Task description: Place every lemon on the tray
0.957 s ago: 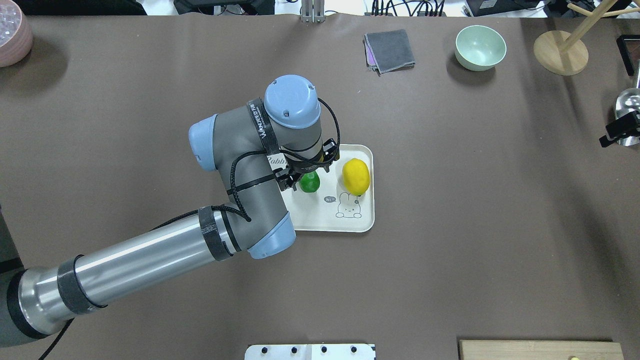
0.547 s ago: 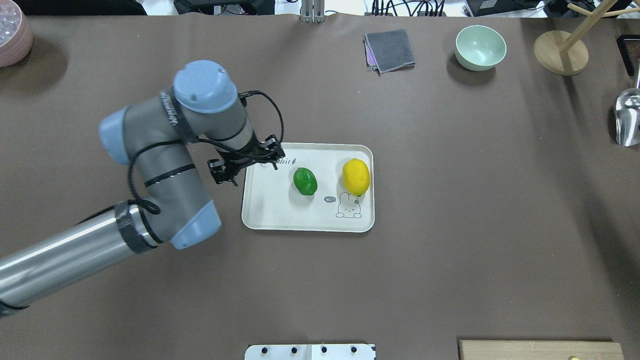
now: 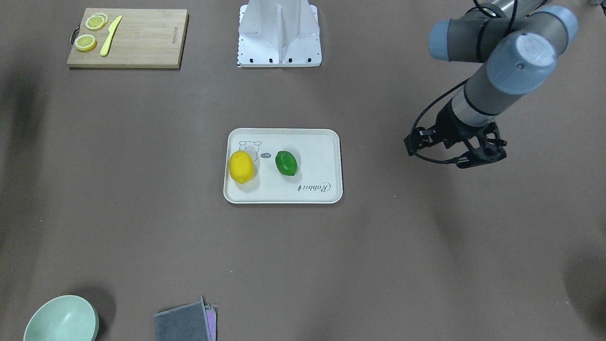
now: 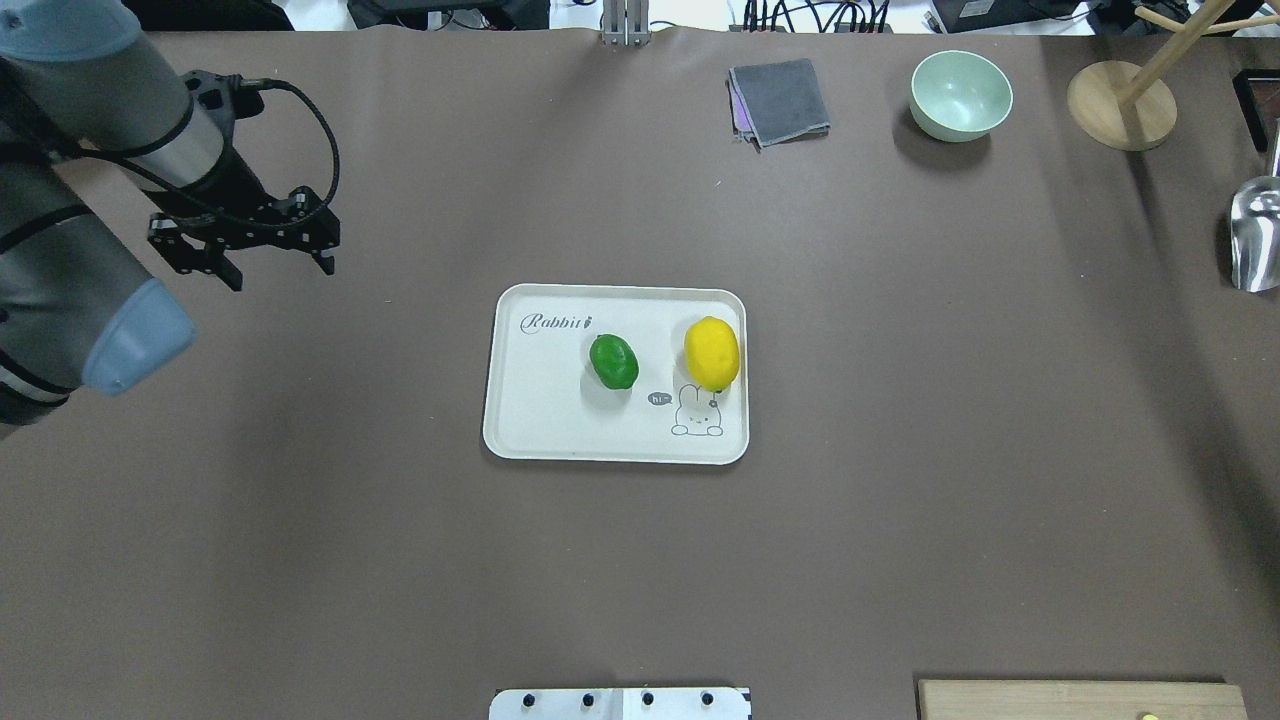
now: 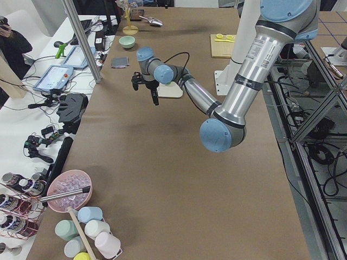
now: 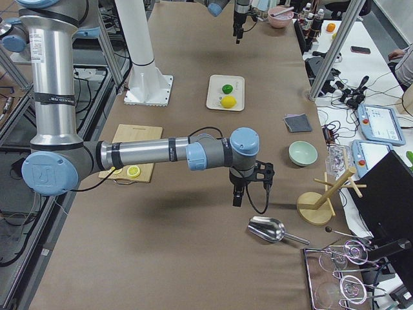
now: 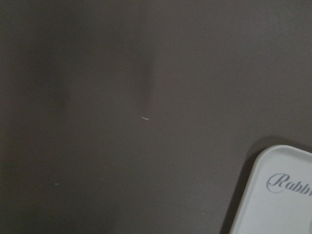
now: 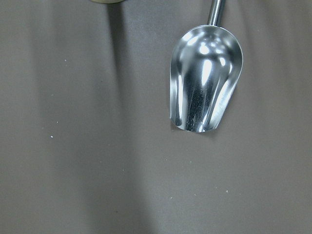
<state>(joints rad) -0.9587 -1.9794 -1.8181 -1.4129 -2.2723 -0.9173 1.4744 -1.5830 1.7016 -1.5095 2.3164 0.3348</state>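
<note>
The cream tray [image 4: 540, 400] lies mid-table. The dark green lemon [image 4: 613, 361] rests near its middle and the yellow lemon [image 4: 712, 353] by its right side, above the rabbit drawing. In the front-facing view the tray [image 3: 317, 161] holds the yellow lemon [image 3: 241, 166] and green lemon [image 3: 286, 163]. My left gripper [image 4: 280, 272] is open and empty, raised over the bare table to the left of and beyond the tray. The left wrist view shows only a tray corner [image 7: 273, 195]. My right gripper [image 6: 239, 194] shows only in the exterior right view; it is open.
A metal scoop [image 4: 1255, 235] lies at the right edge, below the right wrist camera [image 8: 204, 80]. A green bowl [image 4: 960, 95], grey cloth [image 4: 780, 100] and wooden stand [image 4: 1120, 105] sit at the back. A cutting board [image 3: 142, 42] holds lemon slices and a knife.
My left arm has pulled away from the tray to the left and back, leaving the green lemon lying on it. My right gripper has left the overhead view's right edge.
</note>
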